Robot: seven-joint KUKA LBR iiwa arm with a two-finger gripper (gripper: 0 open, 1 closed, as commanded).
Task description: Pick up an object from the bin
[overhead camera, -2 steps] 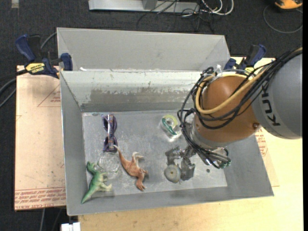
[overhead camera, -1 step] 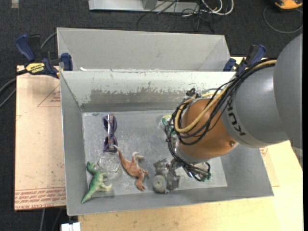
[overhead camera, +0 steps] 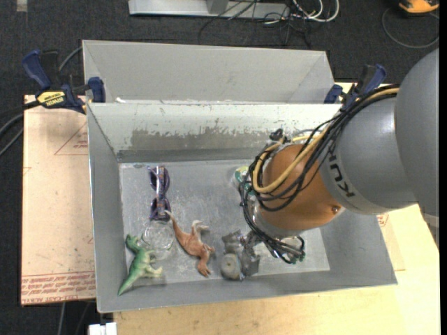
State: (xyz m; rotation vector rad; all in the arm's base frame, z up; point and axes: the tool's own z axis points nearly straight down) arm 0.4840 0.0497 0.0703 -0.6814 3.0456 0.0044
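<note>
the jaws hang low near the front wall of the bin, right of middle, under the orange wrist cover. a small grey round lump lies on the bin floor just beside them, at their tip toward the view's left. an orange toy dinosaur lies near, further left. the jaws' state, released or clenched, cannot be told.
</note>
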